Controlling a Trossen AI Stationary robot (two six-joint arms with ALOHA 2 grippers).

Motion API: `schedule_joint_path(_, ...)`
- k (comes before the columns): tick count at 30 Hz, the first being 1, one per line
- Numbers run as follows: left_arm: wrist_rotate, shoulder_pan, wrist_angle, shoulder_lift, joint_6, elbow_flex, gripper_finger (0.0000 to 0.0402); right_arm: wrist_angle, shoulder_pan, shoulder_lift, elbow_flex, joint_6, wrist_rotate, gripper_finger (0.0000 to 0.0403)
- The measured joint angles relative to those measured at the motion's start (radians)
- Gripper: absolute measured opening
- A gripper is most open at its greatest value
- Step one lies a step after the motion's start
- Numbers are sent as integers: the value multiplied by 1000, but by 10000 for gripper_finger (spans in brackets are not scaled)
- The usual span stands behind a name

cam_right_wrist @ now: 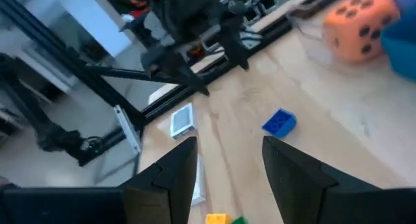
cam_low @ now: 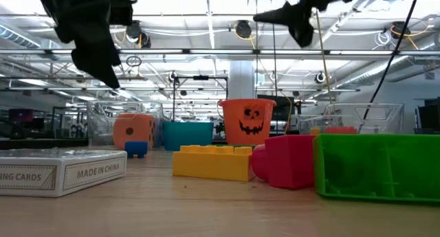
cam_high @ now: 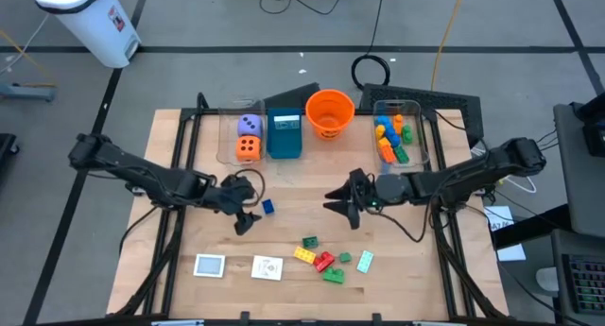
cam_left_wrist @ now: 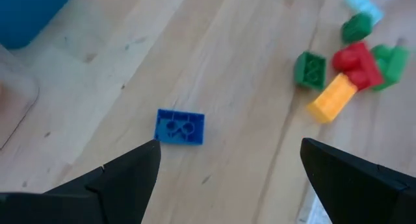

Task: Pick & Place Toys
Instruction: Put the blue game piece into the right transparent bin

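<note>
An orange bucket stands between teal box and clear bin.

Low view: green brick cut off at edge; card box cropped.

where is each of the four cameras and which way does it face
High view: overhead, straight down on the table; both arms show.
Low view: table height, level across the bricks to the orange bucket; both arms overhead.
Left wrist view: down past the left tool, open, at the blue brick.
Right wrist view: past the right tool, open, at the same blue brick and the left arm.
</note>
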Motion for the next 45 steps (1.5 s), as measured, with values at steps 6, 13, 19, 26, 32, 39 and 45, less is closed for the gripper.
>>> schedule_joint_path(6,17,31,-4,46,92,0,379,-338,20,55,237,-208,95,166)
schedule_joint_path(13,-19,68,-5,109,323,0,379,-506,7,191,388,-349,159,166)
schedule_joint_path(19,-42,79,8,157,670,6,379,-480,-10,275,364,-297,156,166)
schedule_joint_path(26,21,101,76,171,961,35,379,-463,-27,237,224,-166,156,166)
schedule_joint_path(32,73,149,62,240,1100,58,379,-350,-25,158,82,-38,153,166)
schedule_joint_path(39,77,168,47,351,1318,102,379,-288,-2,68,-25,57,152,166)
schedule_joint_path(45,103,167,35,412,1474,116,378,-284,11,35,-47,63,153,166)
